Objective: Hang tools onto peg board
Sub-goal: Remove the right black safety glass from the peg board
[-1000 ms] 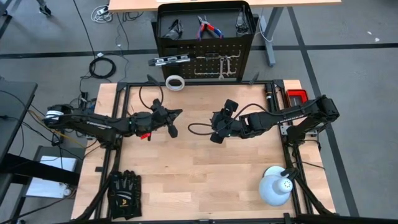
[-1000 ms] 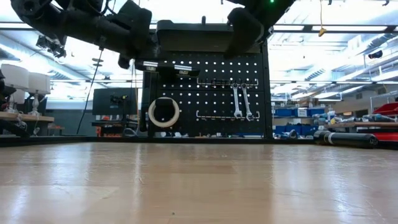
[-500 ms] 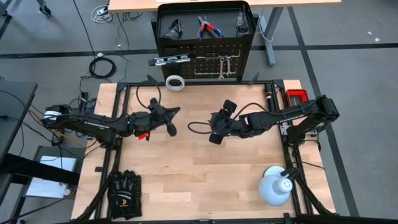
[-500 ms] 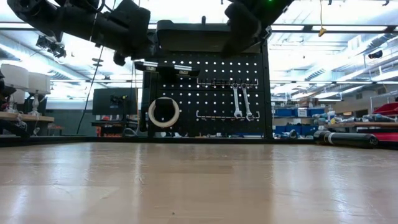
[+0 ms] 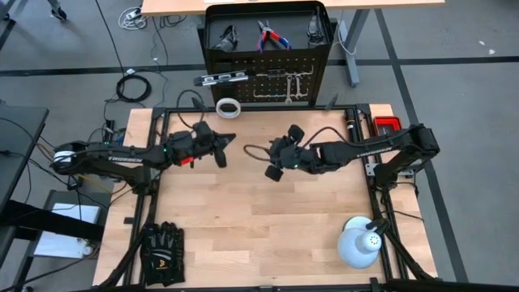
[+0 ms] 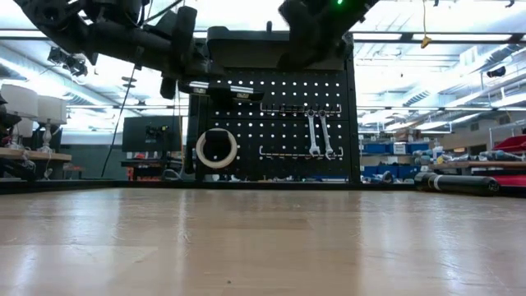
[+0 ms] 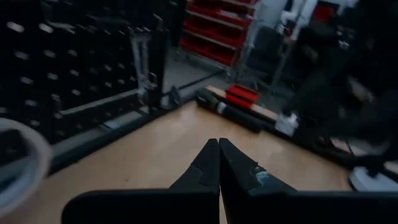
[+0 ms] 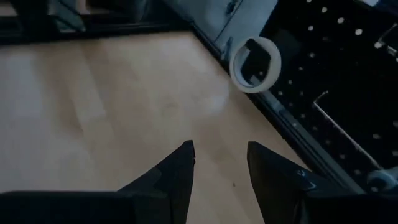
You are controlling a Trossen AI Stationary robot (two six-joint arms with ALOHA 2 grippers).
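The black peg board (image 5: 263,77) stands upright beyond the table's far edge. On its face hang the white tape roll (image 6: 216,148), two silver wrenches (image 6: 319,131) and the dark level bar (image 6: 218,89), which lies across hooks at the upper left. Red-handled pliers (image 5: 272,36) lie in the board's top tray. My left gripper (image 5: 222,148) hovers shut and empty over the table's far left part, with the same shut fingers in the left wrist view (image 7: 217,148). My right gripper (image 5: 274,162) hovers open and empty near the table's middle, its fingers apart in the right wrist view (image 8: 221,149).
Black gloves (image 5: 162,247) lie at the near left corner and a white dome lamp (image 5: 361,242) stands at the near right. A small red box (image 5: 388,124) sits at the far right edge. Bare wood lies between and under both arms.
My left gripper has swung toward the table's far edge and the peg board, rolling a little, and has stayed shut. My right gripper has turned slightly and edged toward the far left, still open.
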